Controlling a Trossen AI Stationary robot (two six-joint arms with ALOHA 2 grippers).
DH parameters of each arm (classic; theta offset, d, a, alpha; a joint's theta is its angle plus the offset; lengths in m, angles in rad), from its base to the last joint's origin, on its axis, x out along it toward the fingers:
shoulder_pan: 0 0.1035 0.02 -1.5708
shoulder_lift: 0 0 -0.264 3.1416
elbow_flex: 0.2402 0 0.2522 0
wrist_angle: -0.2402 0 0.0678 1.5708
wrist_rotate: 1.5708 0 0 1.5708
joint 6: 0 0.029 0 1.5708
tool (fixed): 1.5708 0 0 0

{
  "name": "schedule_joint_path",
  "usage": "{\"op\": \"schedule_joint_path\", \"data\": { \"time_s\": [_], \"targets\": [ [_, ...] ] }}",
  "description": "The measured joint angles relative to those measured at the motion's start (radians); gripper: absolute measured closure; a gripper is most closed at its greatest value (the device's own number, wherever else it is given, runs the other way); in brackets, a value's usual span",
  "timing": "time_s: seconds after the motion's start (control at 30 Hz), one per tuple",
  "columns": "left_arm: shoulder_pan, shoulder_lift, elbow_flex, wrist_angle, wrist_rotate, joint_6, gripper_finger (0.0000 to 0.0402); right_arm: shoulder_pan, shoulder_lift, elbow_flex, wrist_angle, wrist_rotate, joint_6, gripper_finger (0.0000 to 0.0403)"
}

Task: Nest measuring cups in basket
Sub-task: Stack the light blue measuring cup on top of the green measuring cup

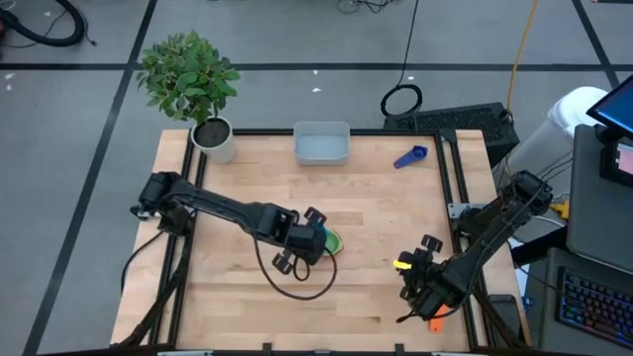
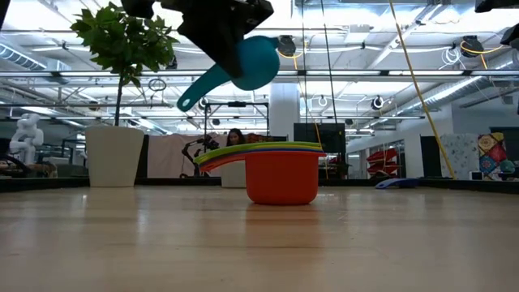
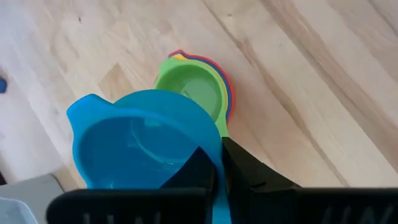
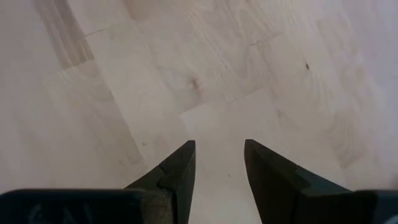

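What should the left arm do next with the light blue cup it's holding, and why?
Probably lower the light blue cup straight into the green cup atop the nested stack. The left gripper holds it shut by the rim, just above the stack in the low view, and the green cup sits open underneath.

Overhead, table-level, 2 wrist cams share table (image 1: 376, 218).

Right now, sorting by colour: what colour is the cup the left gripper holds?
Light blue cup, clearest in the left wrist view.
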Motion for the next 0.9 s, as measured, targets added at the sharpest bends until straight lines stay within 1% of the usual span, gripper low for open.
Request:
{"op": "schedule_joint_path", "data": {
  "time_s": [0.33,0.4,0.47,0.57,0.67,0.8,0.9],
  "targets": [
    [0.01,0.005,0.0,0.039,-0.001,0.004,0.0388,-0.002,0.0,0.0,0.023,0.001,-0.012,0.0271],
    [0.01,0.027,0.006,0.065,-0.001,0.005,0.0388,-0.002,0.0,0.0,0.024,0.001,-0.012,0.0271],
    [0.01,0.058,0.015,0.053,0.0,0.012,0.0388,-0.002,0.0,0.0,0.026,0.002,-0.012,0.0271],
    [0.011,0.126,0.058,0.032,-0.008,0.026,0.0388,-0.002,0.0,0.0,0.037,0.0,-0.012,0.0271],
    [0.011,0.179,0.119,-0.031,-0.037,0.031,0.0388,-0.002,0.0,0.0,0.046,-0.001,-0.011,0.0271],
    [0.014,0.207,0.183,-0.076,-0.046,0.043,0.0388,0.0,0.0,0.0,0.051,-0.004,-0.011,0.0271],
    [0.021,0.209,0.192,-0.087,-0.026,0.042,0.0388,0.0,0.0,0.0,0.053,-0.003,-0.011,0.0271]
  ]
}}
